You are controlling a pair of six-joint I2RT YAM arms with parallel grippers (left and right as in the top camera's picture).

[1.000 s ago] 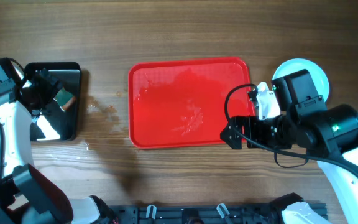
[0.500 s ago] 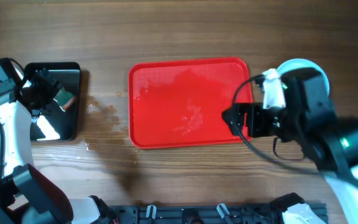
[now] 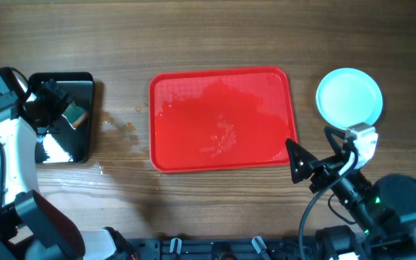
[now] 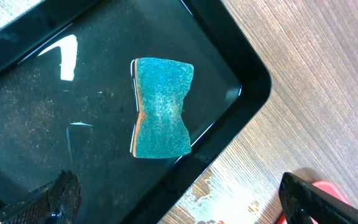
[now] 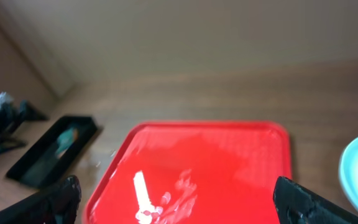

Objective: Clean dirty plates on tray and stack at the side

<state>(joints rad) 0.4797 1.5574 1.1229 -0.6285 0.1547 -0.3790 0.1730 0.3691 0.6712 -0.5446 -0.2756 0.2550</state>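
A teal sponge (image 4: 160, 109) lies inside the black bin (image 4: 30, 124) — wet splashes (image 3: 125, 128) mark the wooden table (image 3: 208, 36) just beside that bin.

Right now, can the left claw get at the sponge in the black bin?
Probably yes. The left claw hangs open over the sponge, which lies flat and alone in the black bin. Nothing covers it or stands between it and the claw.
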